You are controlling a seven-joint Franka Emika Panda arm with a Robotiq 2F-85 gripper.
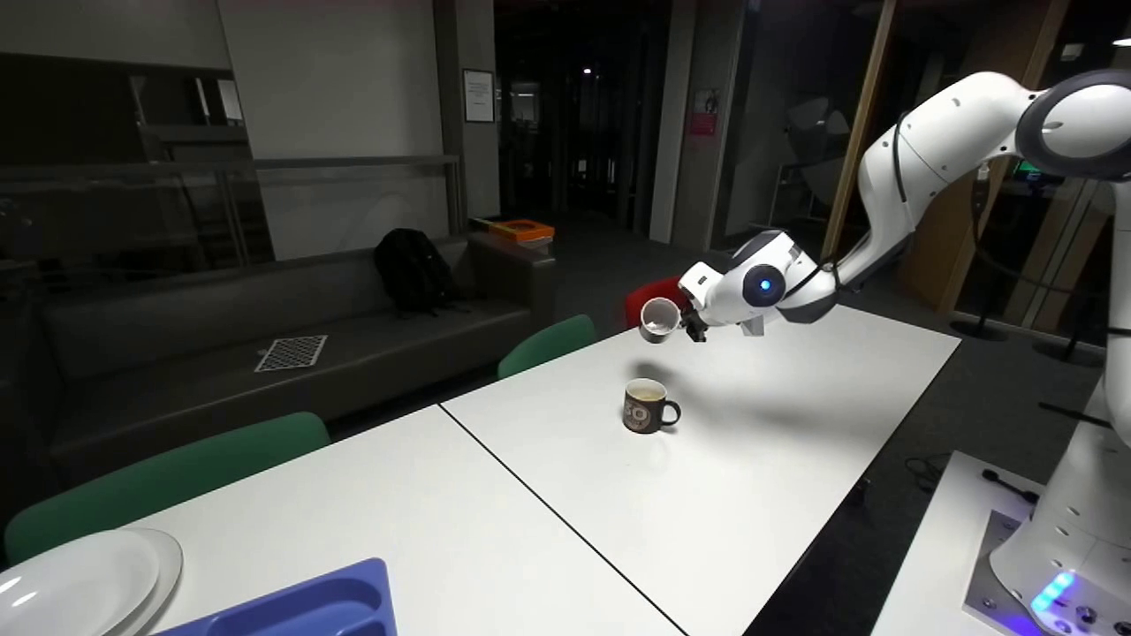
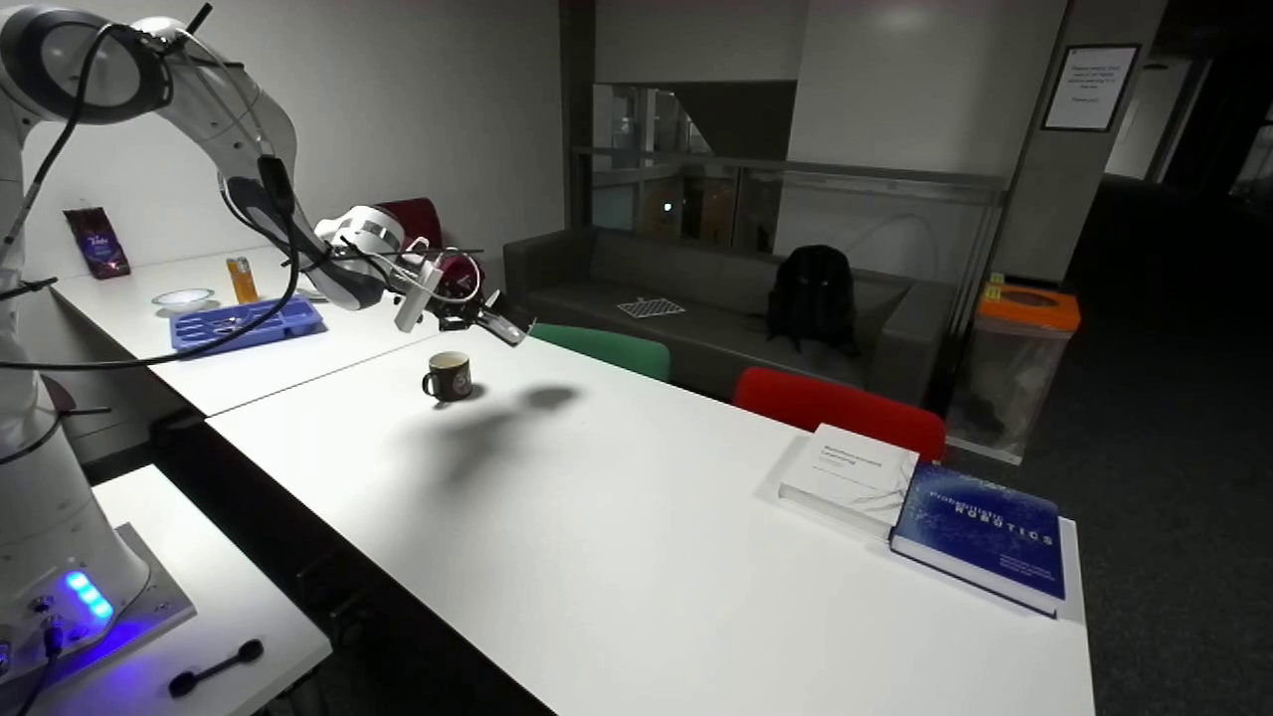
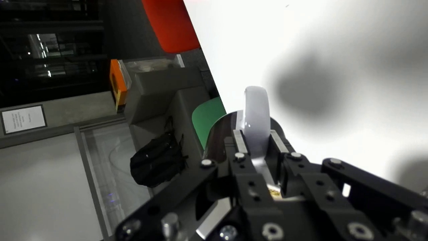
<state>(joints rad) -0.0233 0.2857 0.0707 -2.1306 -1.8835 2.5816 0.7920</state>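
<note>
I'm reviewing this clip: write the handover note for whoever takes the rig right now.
Tool: closed on the handle of a tilted mug, holding it in the air.
Nearby: a standing mug, dark and upright on the table, apart from the tilted mug.
Done: tilted mug gripped and off the table.
Left: not yet set down or released; be careful, since it probably spills easily if it holds anything.

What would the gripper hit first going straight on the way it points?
Leading with its held cup, the gripper would probably meet the white table near its far edge; depth is unclear, so it might instead reach the green chair.
</note>
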